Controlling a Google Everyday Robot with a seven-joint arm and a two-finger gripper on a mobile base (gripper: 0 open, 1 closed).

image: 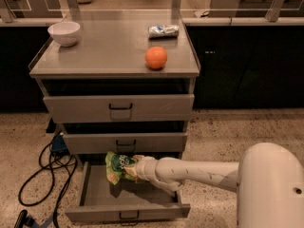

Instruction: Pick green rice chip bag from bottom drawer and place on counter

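Camera view: my arm [190,172] reaches in from the lower right, out of my rounded white body, and ends over the open bottom drawer [127,213]. My gripper [130,168] is clamped on the green rice chip bag [117,164]. The crinkled bag covers most of the fingertips. The bag hangs at the end of my wrist, above the drawer's grey floor, with its shadow lying on the floor beneath it. It sits toward the drawer's left half, just under the front of the middle drawer [124,142], and its dark round logo faces the camera.

The bottom drawer is pulled well out, with its small black handle at the lower edge of the picture. The middle drawer and the top drawer [118,108] each stand slightly ajar, with a dark gap above their fronts.

On the cabinet's grey top surface [102,53] a white bowl [64,33] stands at the back left corner. An orange [156,57] rests near the front right. A silver-blue wrapper [163,30] lies behind it, toward the back right edge.

On the speckled floor [232,132], left of the cabinet, black cables [40,177] loop and trail.
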